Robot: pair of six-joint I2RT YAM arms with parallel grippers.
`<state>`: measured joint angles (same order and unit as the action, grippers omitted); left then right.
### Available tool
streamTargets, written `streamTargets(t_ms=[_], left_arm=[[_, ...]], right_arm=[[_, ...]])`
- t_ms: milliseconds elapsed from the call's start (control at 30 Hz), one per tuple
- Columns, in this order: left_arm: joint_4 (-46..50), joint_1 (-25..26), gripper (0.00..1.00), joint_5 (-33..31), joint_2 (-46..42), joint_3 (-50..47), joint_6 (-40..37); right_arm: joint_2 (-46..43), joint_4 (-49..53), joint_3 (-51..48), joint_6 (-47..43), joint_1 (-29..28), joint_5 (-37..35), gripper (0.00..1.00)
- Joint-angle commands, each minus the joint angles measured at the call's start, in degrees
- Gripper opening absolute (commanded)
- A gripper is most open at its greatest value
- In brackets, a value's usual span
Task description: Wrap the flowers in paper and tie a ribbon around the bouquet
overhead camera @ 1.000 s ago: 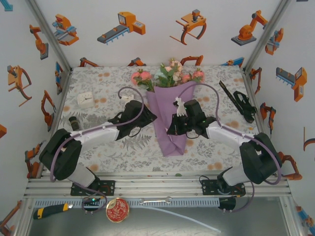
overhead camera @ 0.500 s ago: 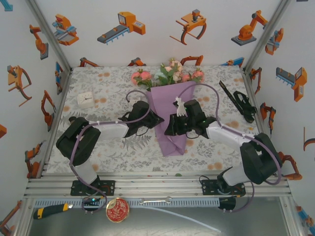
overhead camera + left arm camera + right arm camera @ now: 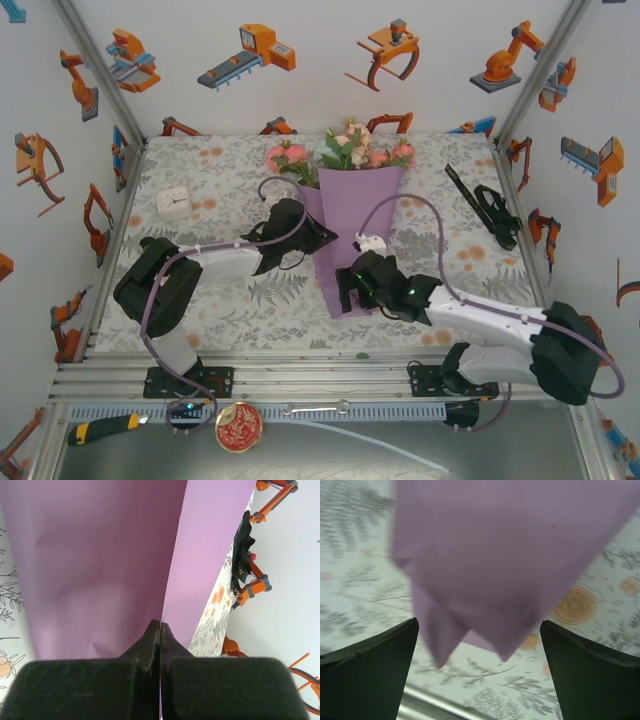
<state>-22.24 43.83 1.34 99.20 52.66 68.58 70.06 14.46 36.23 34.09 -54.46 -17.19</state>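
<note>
Left gripper (image 3: 160, 626): jaws closed, tips at the overlap seam of the paper (image 3: 100, 555); a pinched ply cannot be confirmed. Right gripper (image 3: 479, 625): jaws wide, either side of the narrow tail of the bouquet (image 3: 352, 235), which lies centrally on the tablecloth (image 3: 220, 190), flowers (image 3: 345, 150) at the far end. The sheet appears light, thin, springy and crease-prone; the overlap is the likely hold. No legible writing.

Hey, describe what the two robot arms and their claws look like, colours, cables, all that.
Both are built alike: the left arm and right arm have white links between bulky black joints, on black bases. A purple-grey cable loops along each toward the wrist. The left claw and right claw have matte black, wedge-shaped fingers tapering toward the tips.
</note>
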Motion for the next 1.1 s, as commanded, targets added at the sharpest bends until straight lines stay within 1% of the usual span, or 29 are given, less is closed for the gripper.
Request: streamTargets(t_ms=[0, 67, 200, 300, 367, 467, 633, 733, 833, 933, 1067], left_arm=[[0.33, -0.04, 0.00, 0.18, -2.05, 1.02, -0.62], [1.13, -0.11, 0.00, -0.38, -3.68, 0.22, -1.11], [1.38, -0.31, 0.00, 0.14, -7.31, -1.67, -2.32], [2.71, -0.24, 0.00, 0.45, -8.55, -3.27, -2.31], [3.69, -0.26, 0.00, -0.37, -8.91, -4.84, -2.93], [4.27, -0.85, 0.00, -2.62, -8.71, -7.24, -4.12], [3.99, -2.50, 0.00, -4.45, -7.55, -8.87, -6.52], [4.18, -2.61, 0.00, -4.66, -7.21, -9.06, -7.35], [3.75, -2.61, 0.00, -5.45, -6.84, -10.13, -6.76], [3.12, -2.52, 0.00, -6.10, -5.77, -11.82, -5.56], [1.00, -2.13, 0.00, -8.22, -3.99, -14.42, -4.64]], right_arm=[[2.67, 3.53, 1.82, 3.38, -0.30, -12.06, 0.96], [3.63, 1.73, 0.00, 3.01, -0.25, -12.93, 0.93], [6.76, -2.53, -3.08, 3.28, -0.30, -11.39, 0.90], [8.35, -1.64, -2.28, 3.35, -0.29, -12.11, 0.90], [7.39, -0.38, -1.39, 3.25, -0.30, -12.08, 0.90], [3.46, -1.58, -1.93, 1.48, -0.28, -8.36, 0.90], [-4.77, -2.64, -3.61, -3.60, -0.30, 2.14, 0.92], [-9.63, -1.53, -4.31, -4.17, -0.11, 4.10, 0.94], [-13.83, -1.33, -4.23, -4.72, -0.04, 5.24, 0.93], [-14.50, -2.03, -2.72, -5.22, 0.01, 7.38, 0.90], [-9.76, -5.25, 0.67, -5.86, -0.03, 11.63, 0.82]])
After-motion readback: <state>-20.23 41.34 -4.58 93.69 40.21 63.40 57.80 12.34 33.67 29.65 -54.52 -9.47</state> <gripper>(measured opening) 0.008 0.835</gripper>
